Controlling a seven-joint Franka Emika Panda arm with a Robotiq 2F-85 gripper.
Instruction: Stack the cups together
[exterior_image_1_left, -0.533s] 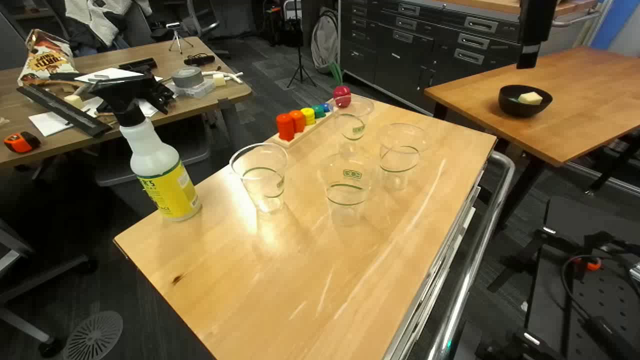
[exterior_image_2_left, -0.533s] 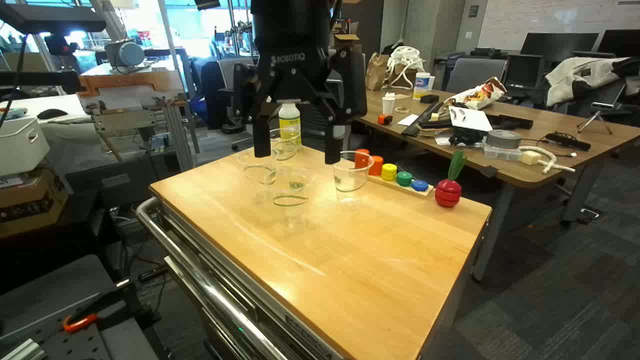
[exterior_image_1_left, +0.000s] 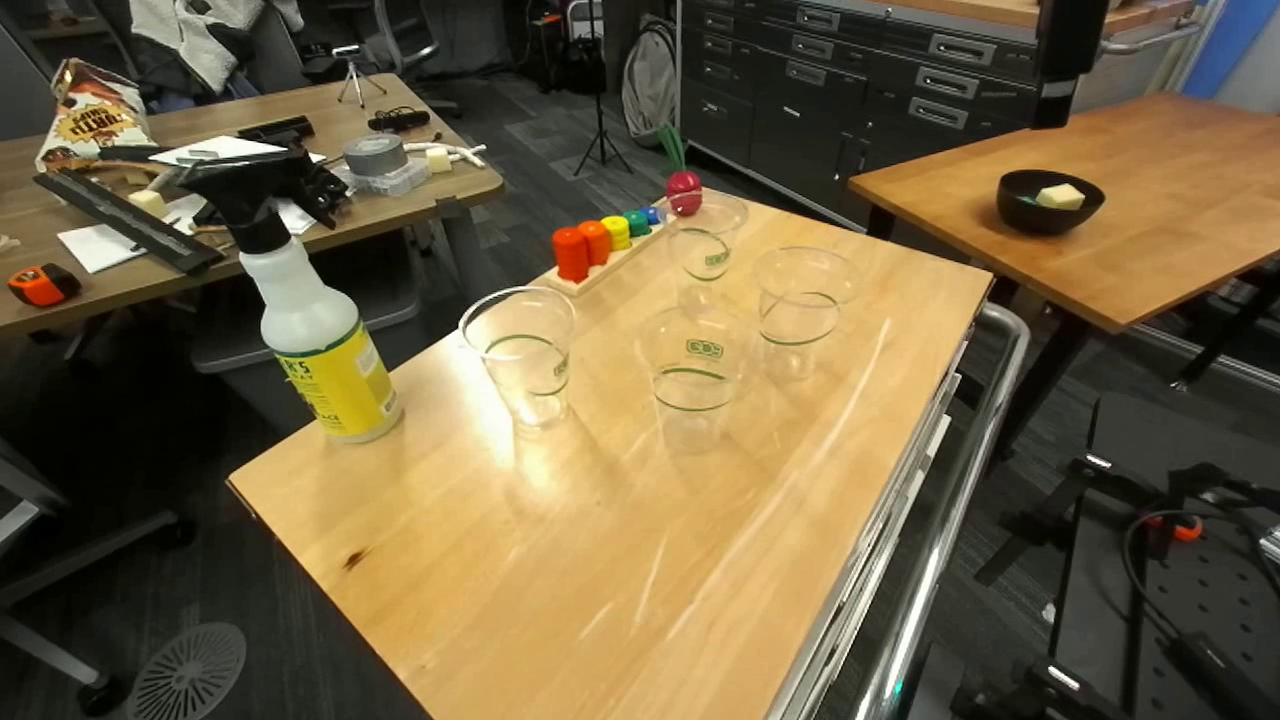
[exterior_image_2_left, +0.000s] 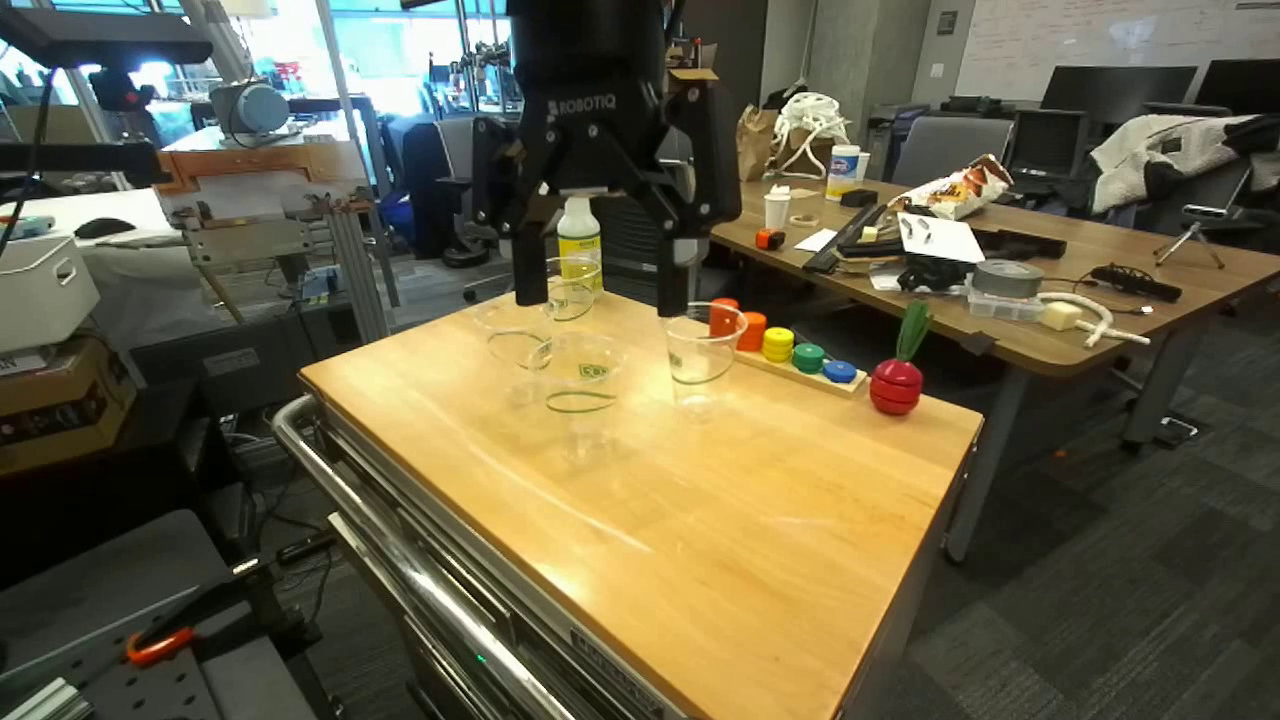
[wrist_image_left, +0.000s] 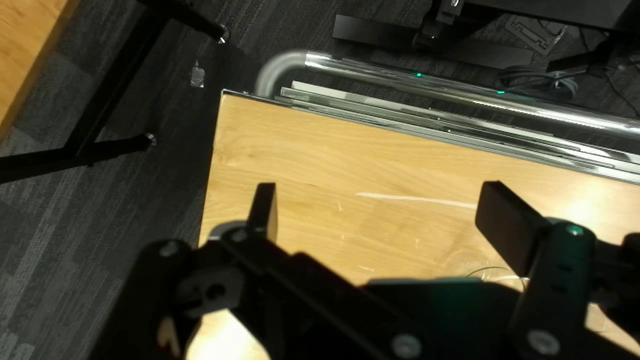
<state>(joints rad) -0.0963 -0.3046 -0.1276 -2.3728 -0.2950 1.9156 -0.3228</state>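
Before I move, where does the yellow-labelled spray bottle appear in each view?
In an exterior view: spray bottle left, chrome handrail lower right.
In an exterior view: spray bottle upper middle, seen through the open gripper; chrome handrail lower left.
Wrist view: no bottle; chrome handrail upper right.
Shared landmark: chrome handrail.

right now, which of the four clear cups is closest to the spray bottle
The leftmost cup in an exterior view: it stands closest to the spray bottle, while the other three cups all stand farther right there.
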